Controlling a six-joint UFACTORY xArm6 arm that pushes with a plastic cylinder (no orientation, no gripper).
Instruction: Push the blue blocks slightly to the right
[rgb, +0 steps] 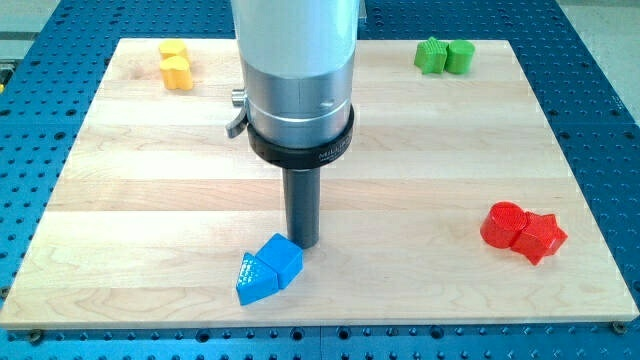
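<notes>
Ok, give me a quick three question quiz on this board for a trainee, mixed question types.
1. True or false: my tip is at the upper right of the blue blocks.
2. Which pair sits at the board's top left? A) green blocks B) yellow blocks C) red blocks
3. Fill in: the red blocks lie at the view's ____ side.

Key: 1 true; 2 B; 3 right.
</notes>
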